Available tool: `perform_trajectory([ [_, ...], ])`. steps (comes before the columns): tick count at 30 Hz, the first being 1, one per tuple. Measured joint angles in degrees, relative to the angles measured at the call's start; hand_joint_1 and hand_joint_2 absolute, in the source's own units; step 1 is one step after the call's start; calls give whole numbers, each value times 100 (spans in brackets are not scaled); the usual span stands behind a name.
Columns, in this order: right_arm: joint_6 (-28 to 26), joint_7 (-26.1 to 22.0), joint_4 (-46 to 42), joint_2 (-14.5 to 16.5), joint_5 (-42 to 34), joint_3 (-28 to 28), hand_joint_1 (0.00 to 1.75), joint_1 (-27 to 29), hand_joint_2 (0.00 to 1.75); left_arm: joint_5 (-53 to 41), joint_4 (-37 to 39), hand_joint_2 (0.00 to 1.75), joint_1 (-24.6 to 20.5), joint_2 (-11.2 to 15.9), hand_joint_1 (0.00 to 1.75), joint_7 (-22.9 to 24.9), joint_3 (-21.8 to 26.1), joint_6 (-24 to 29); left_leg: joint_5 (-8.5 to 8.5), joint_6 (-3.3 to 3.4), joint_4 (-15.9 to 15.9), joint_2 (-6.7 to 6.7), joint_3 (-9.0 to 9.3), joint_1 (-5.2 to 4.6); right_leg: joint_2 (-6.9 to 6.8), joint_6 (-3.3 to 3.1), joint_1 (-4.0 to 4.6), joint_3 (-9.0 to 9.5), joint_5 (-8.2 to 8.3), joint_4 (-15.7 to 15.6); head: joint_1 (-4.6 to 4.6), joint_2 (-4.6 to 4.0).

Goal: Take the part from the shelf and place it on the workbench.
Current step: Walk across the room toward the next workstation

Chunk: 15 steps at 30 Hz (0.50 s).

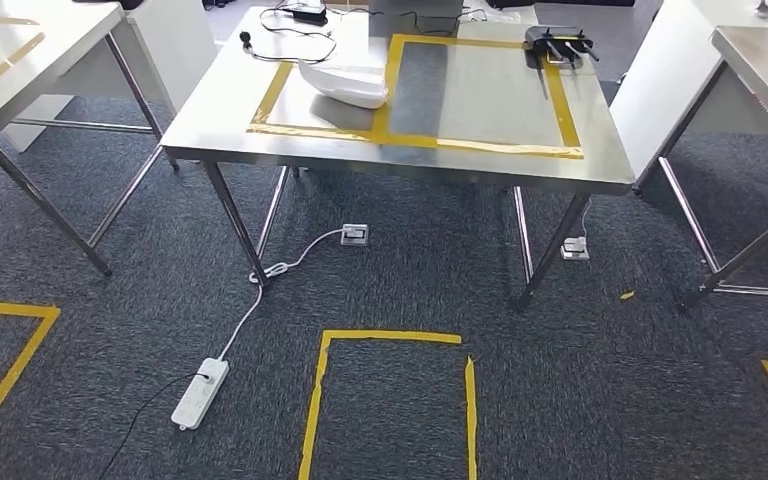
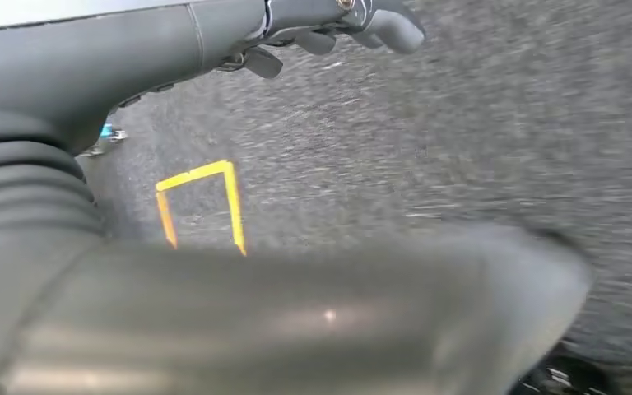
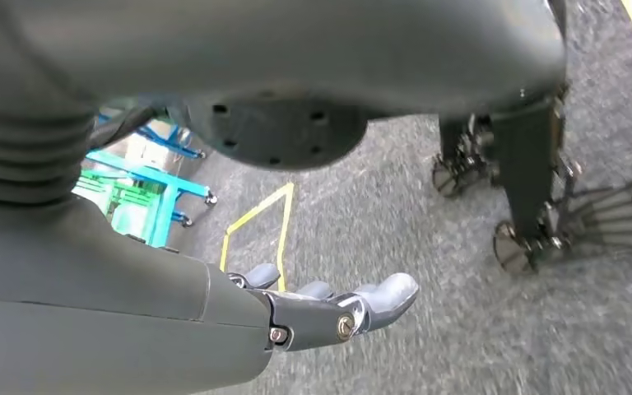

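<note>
On workbench (image 1: 600, 150), white part (image 1: 345, 84), perhaps

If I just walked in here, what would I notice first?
Probably the shiny metal table straight ahead, with yellow tape squares on top and a white curved part lying on the left square. Then the yellow tape box on the grey carpet in front of it, and a white power strip beside that.

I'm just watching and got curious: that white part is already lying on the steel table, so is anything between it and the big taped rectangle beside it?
Nothing visible. The white part lies across a yellow tape line on the workbench, its end at the larger taped rectangle, which is bare except a black router at its far corner.
</note>
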Motion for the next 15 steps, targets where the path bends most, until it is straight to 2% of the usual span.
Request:
perform_trajectory([
  [1,3,3,0,1,-3,0,0,7,175,-28,1,175,-4,-7,0,99,-1,-16,38,50,-4,16,-29,4,15,34,-11,-50,-112,123,4,0],
  [2,5,-3,0,-1,-9,5,0,36,175,-61,-16,175,-1,-11,0,202,-5,-29,82,88,-7,32,-67,8,33,61,-19,-144,-313,380,11,0],
  [4,10,-79,2,-9,-22,50,0,150,175,-93,-133,175,16,-10,0,364,-44,-62,157,122,0,47,-159,-1,55,95,-23,-402,-811,1155,25,0],
  [5,10,-162,8,-15,-26,93,0,245,175,-63,-231,175,23,-10,0,397,-72,-93,188,126,5,45,-203,-7,60,99,-22,-483,-975,1476,28,0],
  [6,10,-259,21,-19,-24,138,0,345,175,-11,-343,175,22,-9,0,406,-102,-133,214,123,11,38,-233,-11,65,92,-21,-469,-1030,1607,30,0],
  [7,10,-352,43,-21,-19,183,0,457,175,53,-462,175,12,-9,0,408,-132,-174,236,113,19,26,-253,-13,69,74,-17,-335,-981,1501,32,0],
  [8,10,-409,67,-27,-11,228,0,572,175,121,-587,175,1,-9,0,405,-162,-214,252,99,26,15,-262,-14,74,45,-9,-93,-847,1166,36,0],
  [10,11,-425,103,-52,11,328,0,795,175,268,-850,87,-14,-9,0,393,-238,-299,275,58,36,10,-281,-22,74,-36,26,423,-612,327,43,0],
  [11,11,-410,109,-71,23,392,0,897,175,352,-970,44,-12,-4,0,386,-281,-344,283,32,34,19,-300,-27,71,-72,46,574,-553,54,46,0],
  [12,11,-399,103,-89,34,461,0,988,175,443,-1071,0,4,5,0,379,-324,-394,278,23,33,28,-318,-40,67,-86,55,634,-544,-73,44,0],
  [15,-8,-170,-54,-138,85,690,0,1143,175,727,-1223,0,148,33,0,349,-450,-556,277,8,17,46,-327,-53,65,-91,61,638,-530,-102,40,0],
])
